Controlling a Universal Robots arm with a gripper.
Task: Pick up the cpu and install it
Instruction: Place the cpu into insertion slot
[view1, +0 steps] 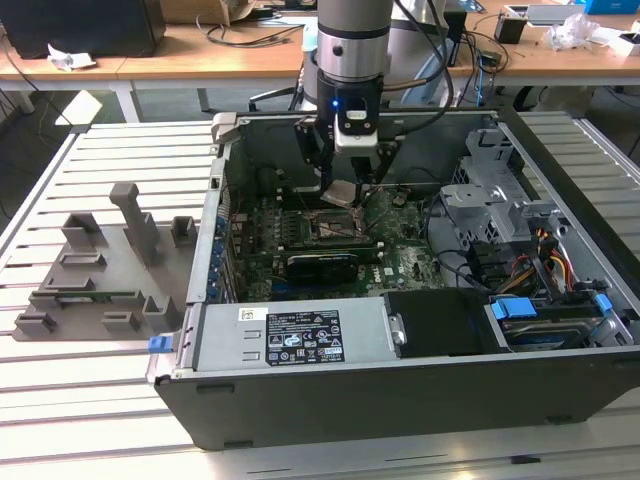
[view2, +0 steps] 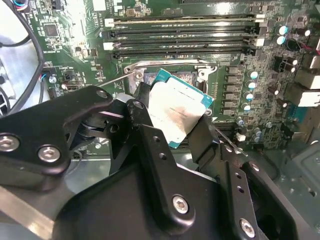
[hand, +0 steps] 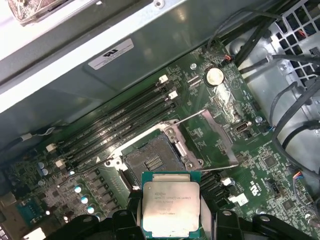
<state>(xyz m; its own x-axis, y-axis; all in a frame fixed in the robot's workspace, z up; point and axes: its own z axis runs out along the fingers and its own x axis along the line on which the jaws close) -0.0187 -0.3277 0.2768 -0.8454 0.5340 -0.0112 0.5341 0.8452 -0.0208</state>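
Above the open socket (hand: 151, 161), jaws chip-width apart, tight on the cpu (hand: 171, 207).

A slatted metal table (view1: 90, 410) is carrying an open computer case (view1: 400, 400) mid-table, with a grey fixture tray (view1: 95, 285) lying beside it, toward the table's edge on the exterior view's left.

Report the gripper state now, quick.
The gripper: closed on the cpu, holding it by its edges just off the open socket; the chip is not seated.
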